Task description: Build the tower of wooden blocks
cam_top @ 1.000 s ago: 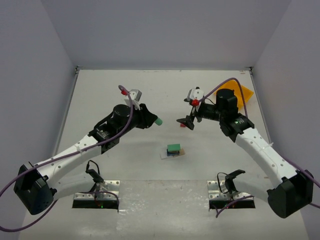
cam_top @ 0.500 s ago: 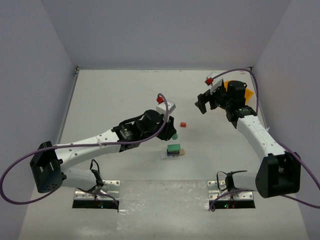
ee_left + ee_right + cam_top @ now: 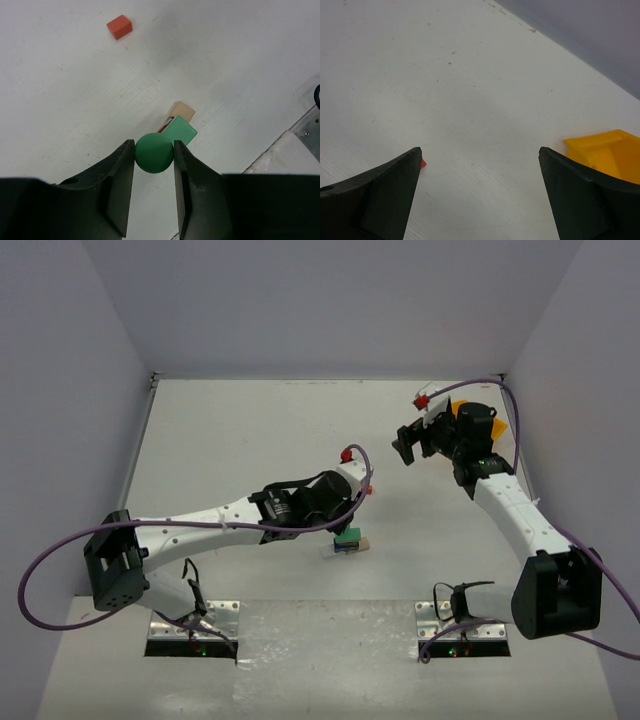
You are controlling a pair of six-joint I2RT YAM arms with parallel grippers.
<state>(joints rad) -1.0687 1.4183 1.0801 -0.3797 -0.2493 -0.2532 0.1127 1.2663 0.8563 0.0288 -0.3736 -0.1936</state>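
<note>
My left gripper [image 3: 154, 146] is shut on a round green piece [image 3: 154, 153], pinched between both fingers. Just beyond it stands the low wood block tower [image 3: 347, 542]: a green block [image 3: 179, 132] on top of a dark blue one, with pale blocks at the base. In the top view my left gripper [image 3: 349, 523] hangs over that stack and hides part of it. A red block [image 3: 119, 26] lies loose on the table farther back, with its edge just showing [image 3: 423, 163] in the right wrist view. My right gripper [image 3: 408, 446] is open and empty at the back right [image 3: 480, 150].
A yellow plastic bin [image 3: 472, 423] sits at the back right, close behind my right gripper, and its corner [image 3: 607, 149] shows in the right wrist view. Grey walls close the table on three sides. The arm bases [image 3: 192, 620] stand at the near edge.
My left arm has swung right and toward the near side, carrying the green piece over the stack. My right arm has pulled back toward the yellow bin, leaving the red block on the table.
</note>
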